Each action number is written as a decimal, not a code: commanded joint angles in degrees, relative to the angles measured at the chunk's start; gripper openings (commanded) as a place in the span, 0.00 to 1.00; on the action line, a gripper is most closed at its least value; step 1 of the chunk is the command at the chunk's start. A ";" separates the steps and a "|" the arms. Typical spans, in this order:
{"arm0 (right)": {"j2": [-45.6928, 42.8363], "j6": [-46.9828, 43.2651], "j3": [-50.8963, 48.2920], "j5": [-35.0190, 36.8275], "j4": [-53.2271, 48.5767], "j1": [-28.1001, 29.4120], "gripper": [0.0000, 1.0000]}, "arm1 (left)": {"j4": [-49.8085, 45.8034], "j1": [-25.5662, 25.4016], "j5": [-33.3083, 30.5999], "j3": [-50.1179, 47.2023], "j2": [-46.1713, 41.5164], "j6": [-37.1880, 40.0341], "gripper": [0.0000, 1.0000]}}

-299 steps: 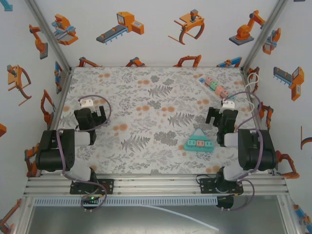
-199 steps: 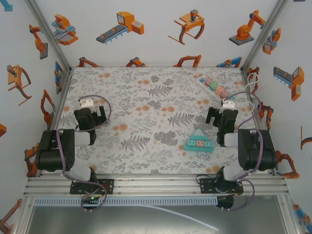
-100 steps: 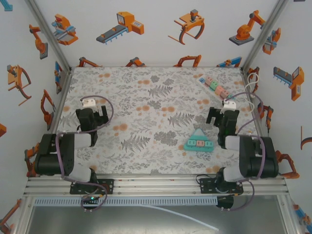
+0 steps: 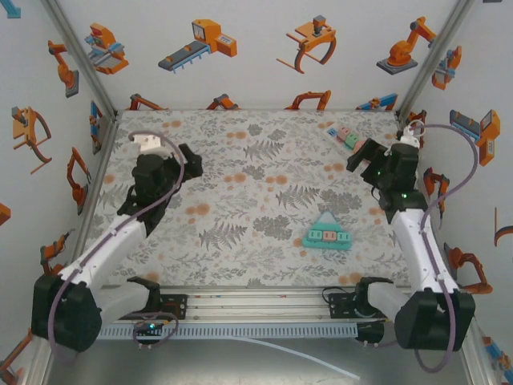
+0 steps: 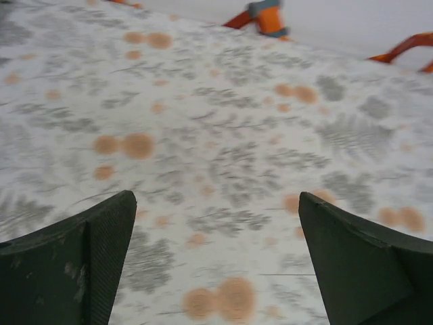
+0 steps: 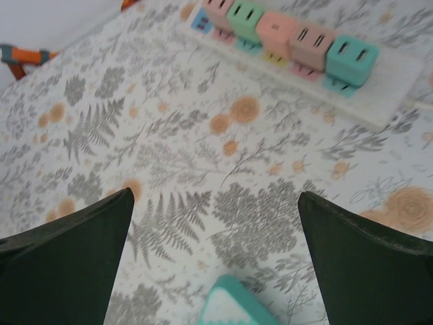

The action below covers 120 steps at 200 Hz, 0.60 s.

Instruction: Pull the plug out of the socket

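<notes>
Right gripper (image 6: 215, 203) is hanging wide open and empty near the plugs (image 6: 277, 28) on the socket strip (image 6: 392, 76) — left gripper (image 5: 216, 203) is gaping empty too.

Place: a robot test cell in a lab.
Walls: white panels (image 4: 256, 88) printed with orange robot pictures, across the top and both sides.
Frame: aluminium struts (image 4: 80, 56) in the upper corners, slotted rail (image 4: 256, 303) along the bottom.
Desk: floral-patterned desk (image 4: 240, 144), centre.
Arms: left arm (image 4: 112, 241) and right arm (image 4: 421, 241), bolted at that rail.
</notes>
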 commanded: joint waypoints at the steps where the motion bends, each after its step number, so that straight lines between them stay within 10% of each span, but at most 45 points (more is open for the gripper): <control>1: 6.03 4.45 2.15 -10.57 -14.13 -2.29 1.00 | -11.24 -4.83 13.42 9.46 10.09 -15.82 0.95; 54: 6.01 6.85 -4.71 -14.55 -14.30 -7.54 1.00 | -14.16 -22.75 22.66 29.30 34.95 -15.97 0.79; 120: -4.05 7.74 -21.40 -22.15 -13.01 -10.39 0.84 | -11.68 -31.70 29.29 36.59 49.90 -15.81 0.66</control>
